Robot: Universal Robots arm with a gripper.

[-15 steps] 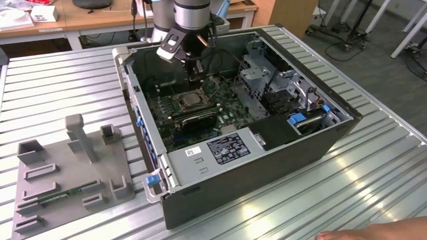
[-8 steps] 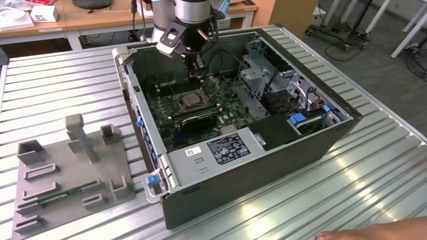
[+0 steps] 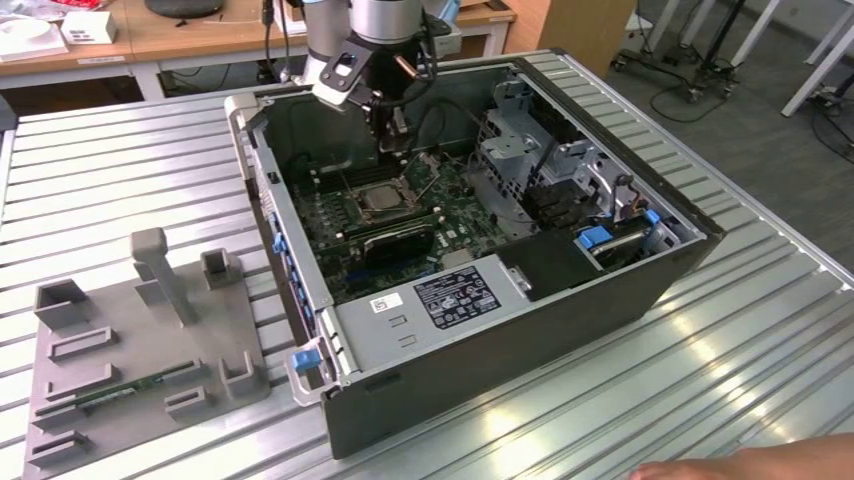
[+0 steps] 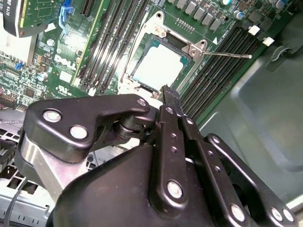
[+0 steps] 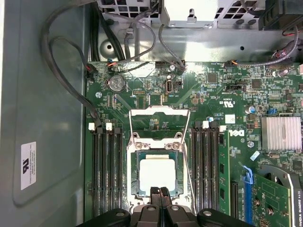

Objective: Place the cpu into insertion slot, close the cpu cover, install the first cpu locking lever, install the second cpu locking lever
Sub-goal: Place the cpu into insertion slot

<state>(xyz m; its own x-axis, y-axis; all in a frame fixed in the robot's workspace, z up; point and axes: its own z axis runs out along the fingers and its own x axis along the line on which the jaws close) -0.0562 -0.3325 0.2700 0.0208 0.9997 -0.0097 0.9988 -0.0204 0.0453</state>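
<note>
Open computer case [image 3: 534, 330], motherboard [image 5: 208, 94] exposed. We find the cpu [image 5: 156, 174] seated flat in the insertion slot [image 5: 134, 176], silvery top up, so we judge the first step done. The cpu cover [image 5: 159, 109] appears swung back from the slot, with green board visible through its cut-out. In the second wrist view one locking lever [image 4: 227, 54] lies out across the memory slots [image 4: 222, 75], unlatched. The gripper [image 5: 160, 191] has its fingers drawn together and grips nothing. Its tips hover in the air well above the slot, not touching the cpu. By our reading, closing the cover and setting both levers are left.
</note>
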